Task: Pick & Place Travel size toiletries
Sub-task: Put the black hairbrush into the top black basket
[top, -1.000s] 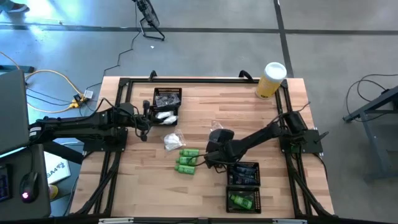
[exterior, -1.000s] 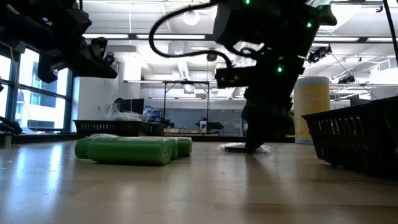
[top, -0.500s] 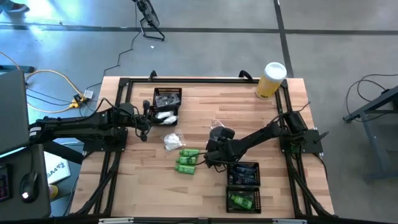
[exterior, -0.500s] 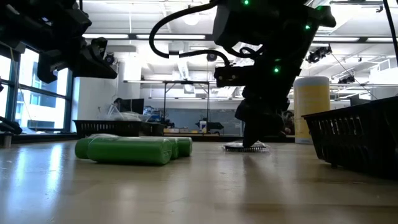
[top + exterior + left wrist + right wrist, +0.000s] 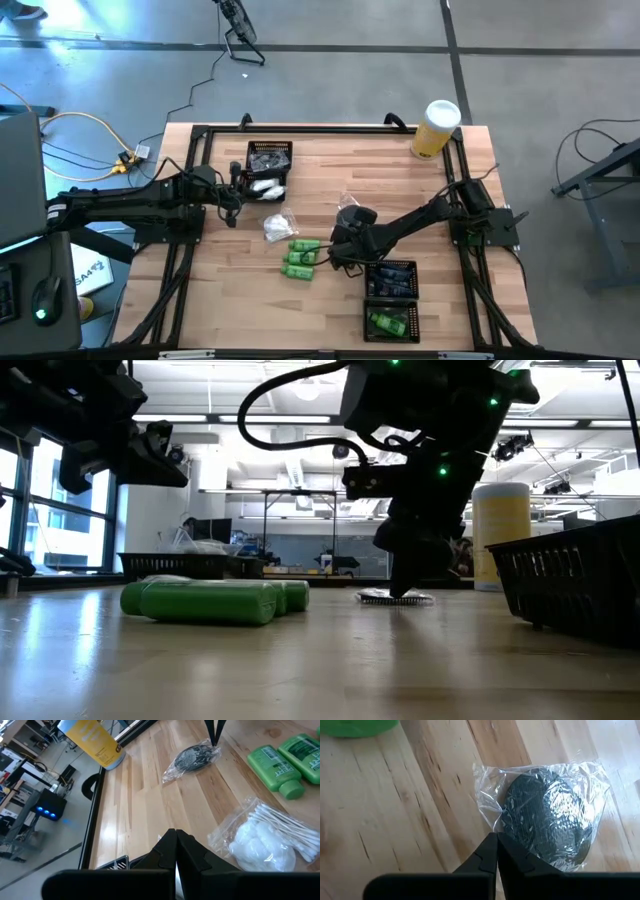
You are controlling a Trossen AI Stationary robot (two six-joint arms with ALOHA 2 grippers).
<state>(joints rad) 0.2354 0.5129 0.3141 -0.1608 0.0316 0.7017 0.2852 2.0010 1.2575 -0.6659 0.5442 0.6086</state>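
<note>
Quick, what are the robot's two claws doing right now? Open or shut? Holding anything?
Left gripper: shut, holding nothing, near the far tray.
Right gripper: shut on the edge of the clear bag with the round dark case.

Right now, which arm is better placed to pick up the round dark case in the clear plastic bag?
Probably the right: its gripper, shut, hangs at the edge of the bagged round dark case, while the left gripper waits beside the far black mesh tray.

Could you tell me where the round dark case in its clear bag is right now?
In the high view the bagged dark case lies mid-table, partly under the right gripper, just beyond the green bottles.
</note>
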